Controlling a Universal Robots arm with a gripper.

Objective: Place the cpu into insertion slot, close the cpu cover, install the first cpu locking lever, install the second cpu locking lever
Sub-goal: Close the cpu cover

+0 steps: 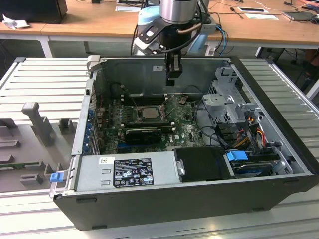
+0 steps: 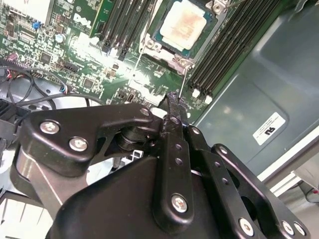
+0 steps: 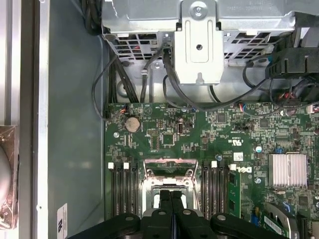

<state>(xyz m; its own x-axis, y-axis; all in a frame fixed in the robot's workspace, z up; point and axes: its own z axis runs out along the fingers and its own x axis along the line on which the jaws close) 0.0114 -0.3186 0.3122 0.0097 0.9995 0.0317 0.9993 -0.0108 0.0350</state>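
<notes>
The cpu (image 1: pixel 147 113) (image 2: pixel 182 22), a pale square chip, lies in the insertion slot (image 2: pixel 160 36) on the green motherboard (image 1: pixel 184 127). The silver cpu cover (image 2: pixel 172 57) (image 3: pixel 168 169) lies flat around it as a frame. A thin metal locking lever (image 2: pixel 184 82) sticks up from the socket's corner, ending just by my fingertips. My gripper (image 1: pixel 173 74) (image 2: pixel 172 99) (image 3: pixel 171 196) hangs above the board at the back side of the socket. Its black fingers are shut together with nothing between them, and in the first wrist view they hide the socket's centre.
Black memory slots (image 2: pixel 219 55) flank the socket. A memory module lies in front of it, and the power supply (image 1: pixel 127 172) beyond that. A metal drive cage (image 1: pixel 227 102) with cables stands at the exterior view's right. The case walls (image 2: pixel 249 89) close in around.
</notes>
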